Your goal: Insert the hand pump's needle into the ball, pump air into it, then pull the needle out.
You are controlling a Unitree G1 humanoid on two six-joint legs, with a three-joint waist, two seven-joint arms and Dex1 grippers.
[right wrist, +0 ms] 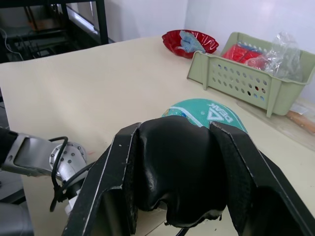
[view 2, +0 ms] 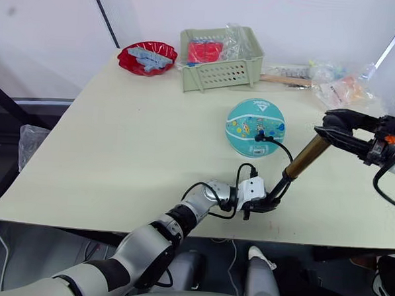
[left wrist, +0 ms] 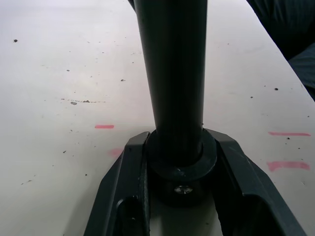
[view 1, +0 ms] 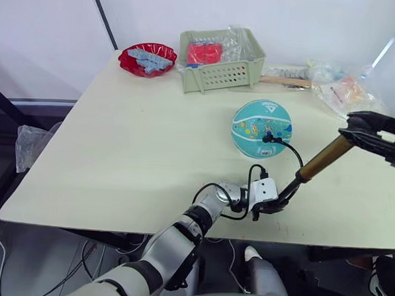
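Note:
The teal ball (view 1: 261,128) rests on the cream table (view 1: 131,151), right of centre. The bronze hand pump (view 1: 324,158) leans from the table's front up toward the right. My left gripper (view 1: 271,205) is shut on the pump's black lower end cap (left wrist: 179,162), low against the table. Shut on the pump's black handle (right wrist: 179,177), my right gripper (view 1: 359,130) is raised at the right. The thin black hose (view 1: 291,149) loops from the pump's base to the ball's front, where its end fitting (view 1: 268,136) sits against the rubber. The needle itself is hidden there.
A green perforated basket (view 1: 221,73) with red and clear packets stands at the back. Left of it is a red bowl (view 1: 147,59) holding blue pieces. Plastic bags (view 1: 343,89) and a wooden stick (view 1: 284,81) lie at the back right. The table's front edge (view 1: 147,230) runs just below my left gripper.

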